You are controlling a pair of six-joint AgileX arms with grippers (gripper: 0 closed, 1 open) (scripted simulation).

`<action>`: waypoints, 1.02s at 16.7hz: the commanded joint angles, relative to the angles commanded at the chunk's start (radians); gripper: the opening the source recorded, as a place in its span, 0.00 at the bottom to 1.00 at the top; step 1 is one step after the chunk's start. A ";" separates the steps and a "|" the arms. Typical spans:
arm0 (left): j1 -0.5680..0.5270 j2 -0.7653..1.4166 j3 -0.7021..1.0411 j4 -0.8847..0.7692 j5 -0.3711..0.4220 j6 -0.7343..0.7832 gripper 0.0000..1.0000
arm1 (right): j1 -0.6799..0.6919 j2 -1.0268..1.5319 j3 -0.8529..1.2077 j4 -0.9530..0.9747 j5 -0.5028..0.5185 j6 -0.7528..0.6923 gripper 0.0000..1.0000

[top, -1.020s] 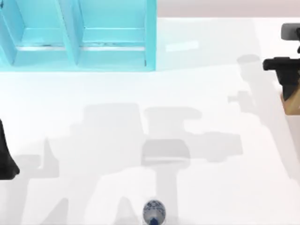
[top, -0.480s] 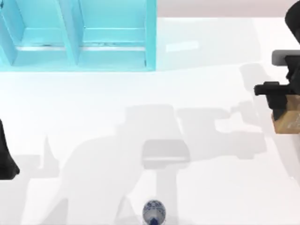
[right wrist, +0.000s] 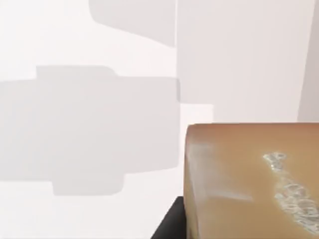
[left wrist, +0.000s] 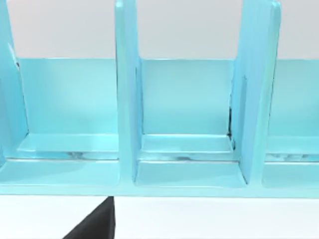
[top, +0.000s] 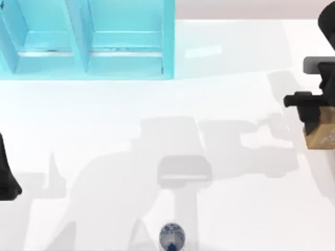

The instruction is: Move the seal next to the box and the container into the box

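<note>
At the left edge of the table (top: 235, 63) sits the left arm (top: 6, 172), parked; I cannot tell the state of its claw. The blue box (top: 89, 39) stands at the far left side, with open compartments. The container (top: 172, 236), white with a dark-blue pattern, stands near the front edge, about in the middle. At the right edge the right gripper (top: 316, 123) is over the seal (top: 321, 135), a tan cube with pale marks; whether the claw grips it I cannot tell.
</note>
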 joint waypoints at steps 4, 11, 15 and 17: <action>0.000 0.000 0.000 0.000 0.000 0.000 1.00 | 0.000 0.000 0.000 0.000 0.000 0.000 0.68; 0.000 0.000 0.000 0.000 0.000 0.000 1.00 | 0.000 0.000 0.000 0.000 0.000 0.000 1.00; 0.000 0.000 0.000 0.000 0.000 0.000 1.00 | 0.000 0.000 0.000 0.000 0.000 0.000 1.00; 0.000 0.000 0.000 0.000 0.000 0.000 1.00 | 0.000 0.000 0.000 0.000 0.000 0.000 1.00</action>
